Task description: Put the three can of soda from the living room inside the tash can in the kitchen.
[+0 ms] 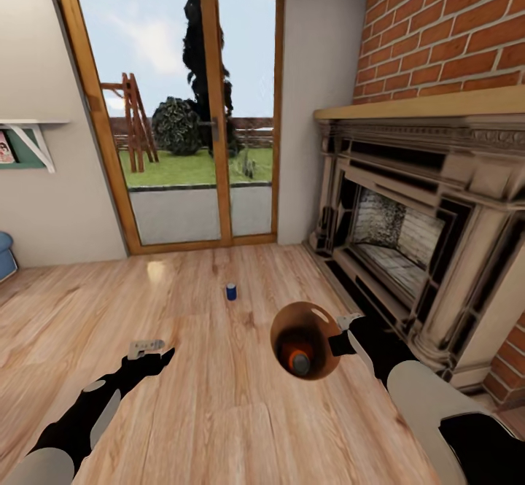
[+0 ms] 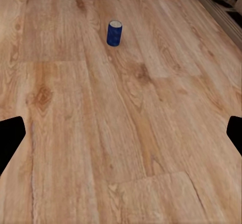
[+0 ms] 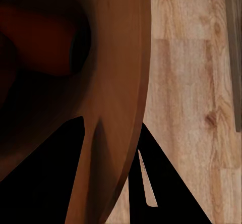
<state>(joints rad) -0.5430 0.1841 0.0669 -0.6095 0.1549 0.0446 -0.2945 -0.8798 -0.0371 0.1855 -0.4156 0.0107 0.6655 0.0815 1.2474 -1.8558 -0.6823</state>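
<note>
The small dark blue soda can with a pale top (image 1: 231, 292) stands upright on the light wood plank floor (image 1: 219, 412), alone in the open stretch in front of the glazed wooden patio door (image 1: 179, 106). It lies ahead of both arms, roughly midway between them and well apart from either. In the left wrist view the same blue can (image 2: 114, 34) stands far off along the line of the fingers, with bare planks between it and the two black fingertips (image 2: 10, 138) at the frame's edges.

The left end effector (image 1: 149, 350) hangs over the floor with its jaws spread wide and nothing between them.

The right end effector (image 1: 341, 339) is clenched on the rim of the round tapered bin with a glossy copper-brown inside (image 1: 305, 339), which is held off the floor and tipped so that its mouth faces the head camera. Deep inside it sits a plain orange soda can (image 1: 299, 361) (its end looks greyish). In the right wrist view the bin's brown wall (image 3: 111, 82) passes between the black fingers (image 3: 166, 193), one inside the rim and one outside.

To the right stands the pale ornate fireplace (image 1: 415, 230) beneath a wooden mantel and the red brick chimney (image 1: 452, 25).
</note>
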